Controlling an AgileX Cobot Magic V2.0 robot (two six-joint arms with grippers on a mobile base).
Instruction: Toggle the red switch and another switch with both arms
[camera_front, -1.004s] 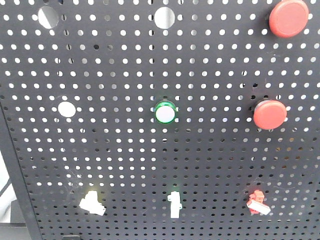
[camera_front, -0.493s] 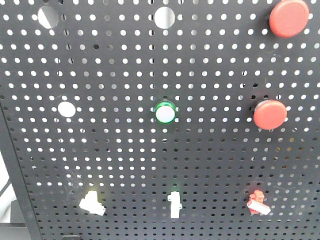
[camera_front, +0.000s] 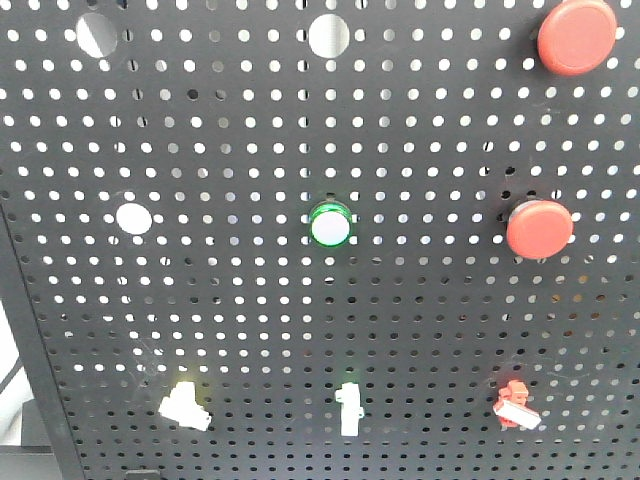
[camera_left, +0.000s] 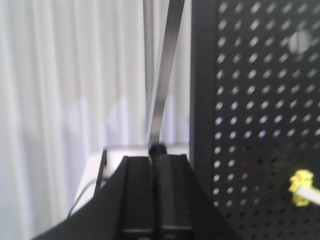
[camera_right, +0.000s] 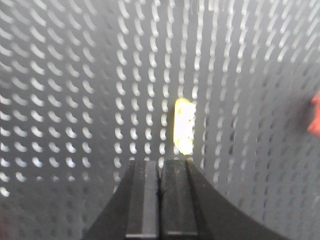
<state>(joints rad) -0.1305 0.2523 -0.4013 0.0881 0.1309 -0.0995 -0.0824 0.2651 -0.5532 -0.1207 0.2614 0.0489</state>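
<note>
Jaws pressed together, nothing held, on left gripper (camera_left: 155, 159) and right gripper (camera_right: 160, 162) | left gripper off pegboard's (camera_left: 250, 100) left edge, yellow toggle switch (camera_left: 301, 187) to its right | right gripper under blurred pale upright toggle (camera_right: 183, 125) | red toggle switch (camera_front: 515, 405) near pegboard's lower right corner

No text, label, brand mark or number could be read in any view. The black pegboard (camera_front: 250, 300) showed no legible marking, and neither the red switch (camera_front: 515, 405) nor the pale yellow switch (camera_front: 183, 405) carried a readable sign.
</note>
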